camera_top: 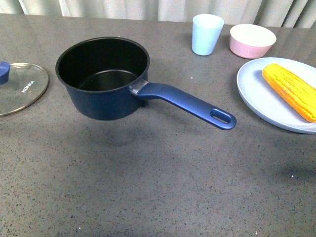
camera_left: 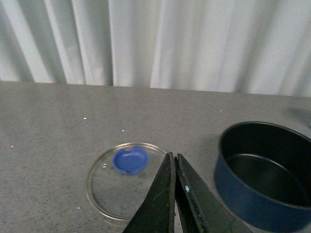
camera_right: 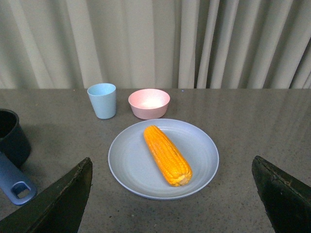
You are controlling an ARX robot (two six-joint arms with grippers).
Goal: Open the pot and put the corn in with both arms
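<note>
As the front camera sees it: neither arm is in frame.
Pot, front view: the pot stands uncovered on the tabletop, its black inside bare and its handle pointing toward the plate.
Lid, front view: the lid lies flat on the tabletop, just beside the pot at the left edge.
Corn, front view: the corn lies on the plate, well apart from the pot.
Behind, front view: a pale blue cup and a pink bowl stand side by side.
Left wrist view: the left end effector is clenched on nothing, its fingers pressed together above the lid's edge, the pot beside it.
Right wrist view: the right end effector is released, its fingers spread wide to either side of the plate, with the corn between them and untouched.
</note>
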